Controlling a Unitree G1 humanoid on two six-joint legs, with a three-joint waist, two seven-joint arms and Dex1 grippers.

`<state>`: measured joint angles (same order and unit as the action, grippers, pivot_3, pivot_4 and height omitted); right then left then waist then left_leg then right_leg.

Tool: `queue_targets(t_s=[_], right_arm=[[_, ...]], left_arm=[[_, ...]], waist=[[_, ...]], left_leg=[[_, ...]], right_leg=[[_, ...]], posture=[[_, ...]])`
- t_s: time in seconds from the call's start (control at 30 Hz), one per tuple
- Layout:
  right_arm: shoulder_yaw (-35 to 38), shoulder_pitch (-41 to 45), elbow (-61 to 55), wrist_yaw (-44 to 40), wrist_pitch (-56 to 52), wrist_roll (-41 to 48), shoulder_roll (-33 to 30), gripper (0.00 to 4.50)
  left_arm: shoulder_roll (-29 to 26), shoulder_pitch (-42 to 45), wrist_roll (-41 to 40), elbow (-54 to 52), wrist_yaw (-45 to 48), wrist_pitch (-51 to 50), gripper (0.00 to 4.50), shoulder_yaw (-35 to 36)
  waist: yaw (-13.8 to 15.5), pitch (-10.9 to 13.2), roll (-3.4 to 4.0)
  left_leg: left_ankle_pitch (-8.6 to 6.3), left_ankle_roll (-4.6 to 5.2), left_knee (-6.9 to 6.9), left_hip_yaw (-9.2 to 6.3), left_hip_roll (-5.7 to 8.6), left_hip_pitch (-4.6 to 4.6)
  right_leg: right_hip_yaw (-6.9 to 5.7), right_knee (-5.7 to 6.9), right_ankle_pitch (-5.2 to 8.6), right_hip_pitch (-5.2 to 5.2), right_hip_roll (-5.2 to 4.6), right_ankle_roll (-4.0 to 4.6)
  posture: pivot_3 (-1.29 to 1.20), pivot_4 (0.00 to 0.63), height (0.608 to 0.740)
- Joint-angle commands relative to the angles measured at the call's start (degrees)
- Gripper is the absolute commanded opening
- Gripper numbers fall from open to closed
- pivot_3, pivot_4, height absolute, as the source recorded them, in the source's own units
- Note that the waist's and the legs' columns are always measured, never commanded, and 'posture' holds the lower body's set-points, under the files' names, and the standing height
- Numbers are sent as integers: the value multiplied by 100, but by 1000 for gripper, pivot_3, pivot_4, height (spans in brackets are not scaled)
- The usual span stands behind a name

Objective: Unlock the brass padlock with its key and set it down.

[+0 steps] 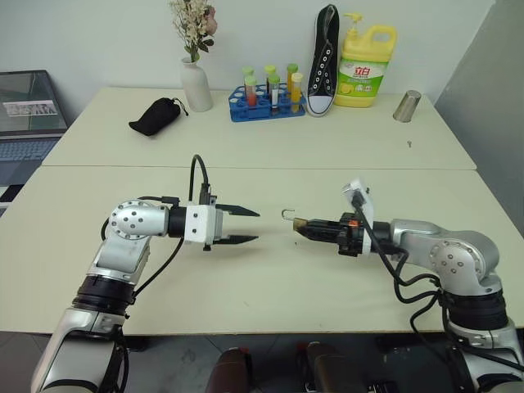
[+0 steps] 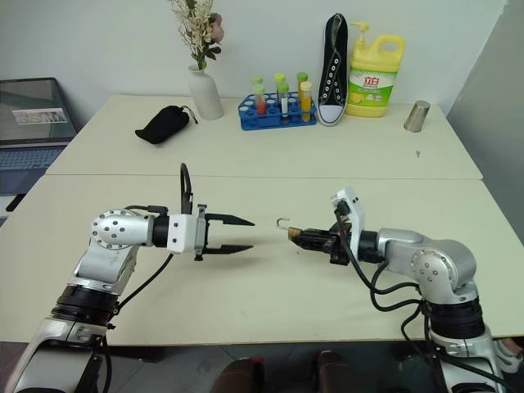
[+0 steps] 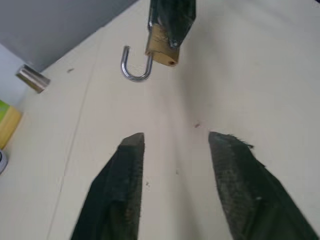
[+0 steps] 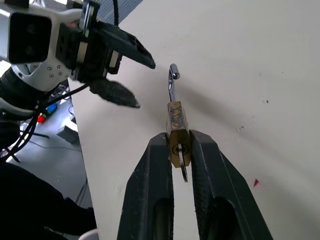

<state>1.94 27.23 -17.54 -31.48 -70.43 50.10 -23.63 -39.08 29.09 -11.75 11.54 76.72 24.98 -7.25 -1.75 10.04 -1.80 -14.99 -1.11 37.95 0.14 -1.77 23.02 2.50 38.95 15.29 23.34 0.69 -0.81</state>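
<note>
Padlock first: the brass padlock (image 4: 177,134) sits clamped between the two black fingers of the right pincer (image 1: 301,227), held above the cream counter (image 1: 270,303) and clear of its surface, with its gold body partly covered by the fingertips. Its silvery shackle (image 3: 134,67) is swung open and juts out past the fingertips as a small hook toward the other arm. In the right wrist view a thin silvery piece shows below the lock body between the fingers; whether that is a key is hard to make out. Facing it across a gap, the left pincer (image 1: 242,225) hangs level with its two pointed fingers spread apart and nothing between them, near the lock but not touching it. Both arms are cut off at the lower edge of the head views. Farther back, past the seam where two counter halves meet, lie a black pouch (image 1: 155,116), a white vase (image 1: 196,84) of dried flowers whose top runs out of frame, a blue rack (image 1: 266,105) of coloured tubes, a black sneaker (image 1: 324,61) stood on end against the wall, a yellow detergent bottle (image 1: 365,67) and a tilted metal cup (image 1: 407,106). A tiny dark object (image 1: 409,144) lies by the cup, too small to identify. A laptop (image 1: 29,115) is cropped at the left edge.
</note>
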Motion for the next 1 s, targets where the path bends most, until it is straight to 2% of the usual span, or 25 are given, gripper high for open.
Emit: queue_targets(t_s=[0.03,0.17,0.37,0.63,0.67,0.87,0.9,1.0], right_arm=[[171,-37,71,646,-365,64,364,147],[214,1,172,908,-527,52,538,147],[95,166,831,1174,-620,-189,782,147],[-35,288,1469,1121,-598,-580,779,147],[-36,271,1455,1107,-634,-600,728,873],[52,88,1264,996,-715,-712,416,2927],[66,5,1077,937,-715,-695,274,3270],[-481,-372,213,486,-192,-1033,-596,4317]], left_arm=[[1,-133,-198,-223,86,140,3183,-14],[41,-192,-194,-206,58,215,4469,-33],[94,-214,-75,-181,-91,213,4500,-88],[151,-276,-6,-173,-233,262,4500,-145],[156,-287,-4,-178,-244,253,4500,-149],[254,-426,-101,-346,-449,-236,4500,-141],[249,-472,-152,-428,-469,-512,4500,-152],[230,-578,-343,-691,-564,-1448,4500,-117]], waist=[[-1,1,2],[-5,2,3],[-8,2,4],[-9,2,4],[-9,2,4],[7,2,4],[11,1,3],[47,3,6]], left_leg=[[0,0,0,0,1,0],[0,0,2,3,4,1],[0,0,1,0,2,1],[0,1,-1,1,3,1],[0,1,-1,2,2,0],[0,1,0,-1,4,0],[0,1,1,-2,6,0],[0,1,3,-7,12,3]], right_leg=[[0,0,0,0,0,0],[0,0,0,0,0,-1],[-1,0,12,0,2,-21],[0,0,11,1,2,-18],[0,0,11,1,2,-19],[-1,0,13,-2,0,-22],[-2,0,14,-3,-1,-25],[-7,-2,16,-6,-7,-28]], posture=[[0,150,740],[0,150,740],[0,150,740],[0,150,740],[0,150,740],[0,150,740],[0,150,740],[0,150,740]])
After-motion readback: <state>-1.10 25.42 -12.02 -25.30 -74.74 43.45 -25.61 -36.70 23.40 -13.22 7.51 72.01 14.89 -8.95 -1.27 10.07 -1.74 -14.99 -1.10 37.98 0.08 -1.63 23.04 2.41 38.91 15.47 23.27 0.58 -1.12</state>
